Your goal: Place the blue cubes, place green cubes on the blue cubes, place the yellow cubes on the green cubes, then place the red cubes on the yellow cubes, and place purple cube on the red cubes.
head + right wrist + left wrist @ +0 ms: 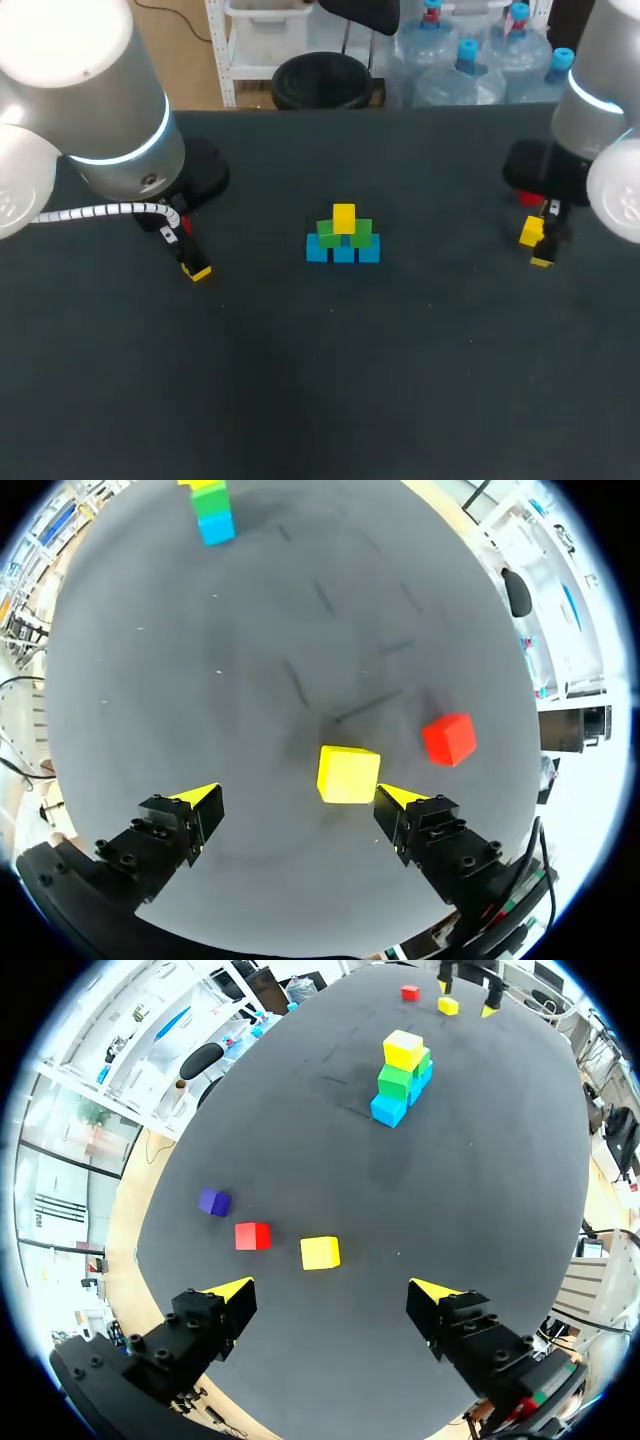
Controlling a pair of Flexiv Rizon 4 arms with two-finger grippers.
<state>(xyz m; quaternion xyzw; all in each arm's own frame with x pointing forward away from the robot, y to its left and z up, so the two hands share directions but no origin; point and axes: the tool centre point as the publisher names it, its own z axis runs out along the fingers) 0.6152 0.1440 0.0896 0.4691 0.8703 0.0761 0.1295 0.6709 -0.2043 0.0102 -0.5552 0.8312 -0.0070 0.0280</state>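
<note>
Dark table, blue-green-yellow cube stack

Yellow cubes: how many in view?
3 yellow cubes. One tops the stack, one lies ahead of the left gripper, one just ahead of the right gripper. Others may be hidden.

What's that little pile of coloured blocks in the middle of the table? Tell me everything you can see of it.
The pile of cubes is a small stepped pyramid standing on the dark table: three blue cubes side by side at the bottom, two green cubes resting on them, one yellow cube on top. They look like plain, solid-coloured blocks, sitting squarely. Nothing else touches it.
</note>
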